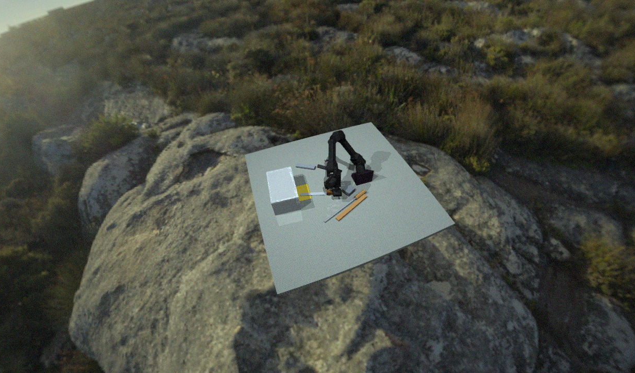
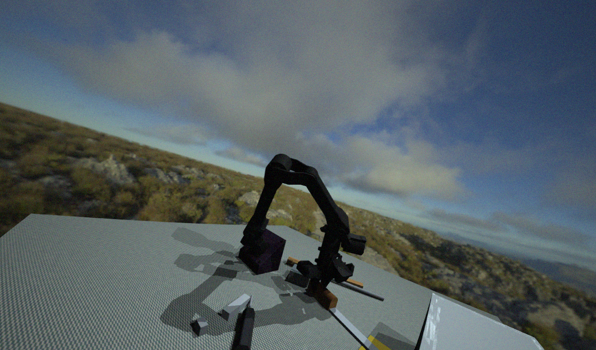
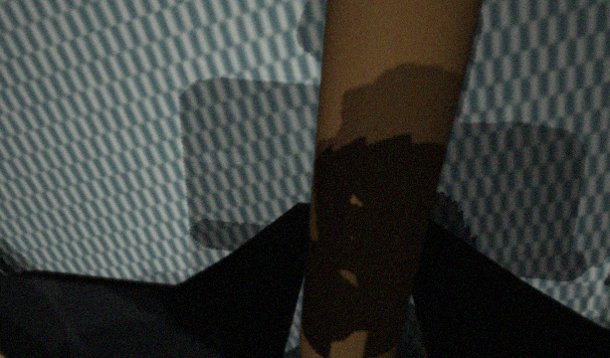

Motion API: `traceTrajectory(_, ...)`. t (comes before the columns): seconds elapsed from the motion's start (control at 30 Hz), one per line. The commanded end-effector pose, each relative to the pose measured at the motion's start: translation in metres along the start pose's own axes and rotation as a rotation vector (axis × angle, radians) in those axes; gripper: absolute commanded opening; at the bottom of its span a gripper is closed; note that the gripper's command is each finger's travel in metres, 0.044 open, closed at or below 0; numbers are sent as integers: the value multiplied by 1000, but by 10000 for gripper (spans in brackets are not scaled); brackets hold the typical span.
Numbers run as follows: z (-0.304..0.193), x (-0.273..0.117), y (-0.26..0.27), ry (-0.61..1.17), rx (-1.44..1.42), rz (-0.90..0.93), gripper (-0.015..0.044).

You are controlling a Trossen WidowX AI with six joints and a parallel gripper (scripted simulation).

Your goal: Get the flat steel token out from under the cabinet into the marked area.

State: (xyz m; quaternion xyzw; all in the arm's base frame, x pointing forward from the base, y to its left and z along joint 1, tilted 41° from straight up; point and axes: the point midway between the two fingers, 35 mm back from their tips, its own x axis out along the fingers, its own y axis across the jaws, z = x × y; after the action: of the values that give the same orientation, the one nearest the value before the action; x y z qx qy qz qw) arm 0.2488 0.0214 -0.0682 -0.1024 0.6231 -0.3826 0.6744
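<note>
My gripper (image 1: pixel 333 191) (image 2: pixel 319 285) (image 3: pixel 357 221) points down and is shut on the orange handle (image 2: pixel 326 299) (image 3: pixel 401 40) of a tool, low over the table. The tool's thin pale blade (image 1: pixel 316 194) (image 2: pixel 350 327) reaches toward the cabinet and lies over the yellow marked area (image 1: pixel 303 188) (image 2: pixel 378 343). In the top view the blade's far end shows near the cabinet's front edge. The white cabinet (image 1: pixel 281 184) (image 2: pixel 478 328) stands beyond the marked area. I cannot make out the steel token in any view. Whether the blade touches the table is unclear.
A rod tool with an orange handle (image 1: pixel 361 195) and a grey rod (image 1: pixel 340 210) lies beside an orange bar (image 1: pixel 352 207). A grey block (image 1: pixel 349 190) (image 2: pixel 297 279) lies near the arm's base. A pale bar (image 1: pixel 305 166) (image 2: pixel 236 307) lies on the other side.
</note>
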Motion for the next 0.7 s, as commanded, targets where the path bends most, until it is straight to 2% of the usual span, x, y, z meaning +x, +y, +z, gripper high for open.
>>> traceTrajectory(0.0,-1,-2,8,0,1,7,0)
traceTrajectory(0.67,-6,-2,28,0,6,8,0)
